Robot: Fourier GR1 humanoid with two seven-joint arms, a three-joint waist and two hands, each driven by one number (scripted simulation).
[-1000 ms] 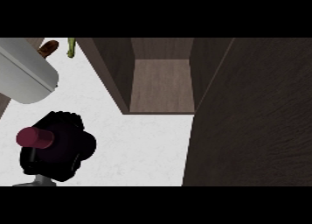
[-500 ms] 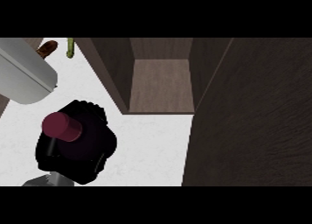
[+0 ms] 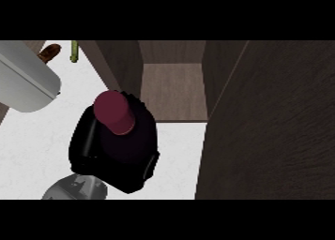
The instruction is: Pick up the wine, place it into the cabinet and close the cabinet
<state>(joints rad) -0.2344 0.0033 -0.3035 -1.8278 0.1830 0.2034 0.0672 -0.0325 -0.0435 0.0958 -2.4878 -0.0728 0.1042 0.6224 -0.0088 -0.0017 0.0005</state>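
From my station, the head view looks steeply down on a white counter (image 3: 31,150) with an open cabinet (image 3: 173,91) set at its far side; the cabinet's wooden floor shows between two dark side walls, and its dark door (image 3: 274,126) stands swung out, filling the view's right portion.

I see one black hand (image 3: 114,150) low and left of centre, over the counter just in front of the cabinet's left wall; which arm it belongs to I cannot settle from this view alone, though it enters from the lower edge on a grey forearm (image 3: 76,190), and I log it as the left hand. Its fingers are curled round the wine (image 3: 115,111), clamped on the bottle's body so that most of the bottle is hidden; only the dark red cap end shows, sticking out of the top of the fist and pointing up toward the camera. The wine is held clear of the counter, outside the cabinet, near its front left corner.

At upper left a large pale grey rounded body (image 3: 21,82) crosses the corner; beyond it lie a brown object (image 3: 50,51) and a thin green one (image 3: 74,50), both too small to identify.
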